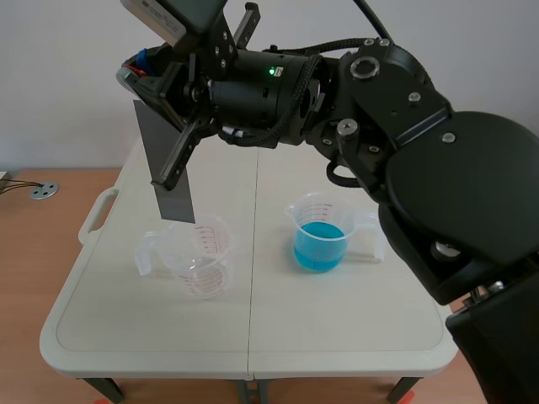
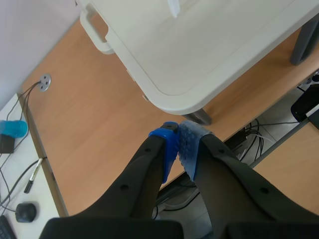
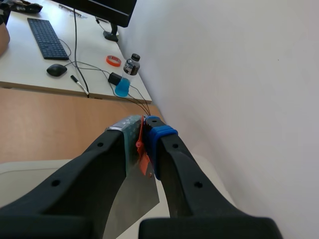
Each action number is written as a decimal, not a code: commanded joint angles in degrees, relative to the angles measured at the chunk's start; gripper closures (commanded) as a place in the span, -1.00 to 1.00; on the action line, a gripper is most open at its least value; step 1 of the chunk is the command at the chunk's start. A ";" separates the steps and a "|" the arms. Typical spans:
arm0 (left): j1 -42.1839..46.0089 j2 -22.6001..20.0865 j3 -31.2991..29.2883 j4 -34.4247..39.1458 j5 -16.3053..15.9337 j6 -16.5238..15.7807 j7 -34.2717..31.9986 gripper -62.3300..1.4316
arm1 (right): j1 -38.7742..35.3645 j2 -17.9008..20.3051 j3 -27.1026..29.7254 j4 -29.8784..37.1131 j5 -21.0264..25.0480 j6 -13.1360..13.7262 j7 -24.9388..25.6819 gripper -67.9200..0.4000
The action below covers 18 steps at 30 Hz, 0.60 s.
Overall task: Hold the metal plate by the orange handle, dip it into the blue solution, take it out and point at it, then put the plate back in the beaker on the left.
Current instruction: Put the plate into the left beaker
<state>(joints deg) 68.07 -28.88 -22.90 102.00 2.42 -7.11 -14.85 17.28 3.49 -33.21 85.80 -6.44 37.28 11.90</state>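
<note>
My right gripper (image 1: pixel 181 114) reaches in from the right, high across the table, and is shut on the orange handle (image 3: pixel 143 152) of the grey metal plate (image 1: pixel 167 164). The plate hangs tilted, its lower edge just above the empty clear beaker (image 1: pixel 198 257) on the left. To the right stands the beaker of blue solution (image 1: pixel 320 236). In the right wrist view the plate (image 3: pixel 132 199) hangs between and under the fingers of the right gripper (image 3: pixel 142 132). My left gripper (image 2: pixel 180 144) is shut on nothing, off the white table's corner (image 2: pixel 199 59); the scene view does not show it.
The white folding table (image 1: pixel 253 337) has a carry handle (image 1: pixel 97 215) at its left edge and stands on a wooden surface (image 1: pixel 34 269). A desk beyond holds a keyboard (image 3: pixel 47 37), a mouse (image 3: pixel 56 69) and a bottle of blue liquid (image 3: pixel 124 82).
</note>
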 commanded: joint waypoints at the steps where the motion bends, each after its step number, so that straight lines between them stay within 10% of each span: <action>1: 0.17 0.46 0.15 0.72 -0.20 0.13 -0.50 0.87 | 1.77 -0.33 -0.50 0.17 0.79 -0.44 0.90 0.95; 18: 0.15 0.44 0.15 0.72 -0.20 0.11 -0.31 0.87 | 1.75 -0.31 -0.94 -0.17 0.79 -0.39 0.70 0.95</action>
<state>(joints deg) 68.07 -28.88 -22.90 102.00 2.42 -7.14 -14.66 17.28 3.49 -34.24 85.45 -6.44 37.28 11.90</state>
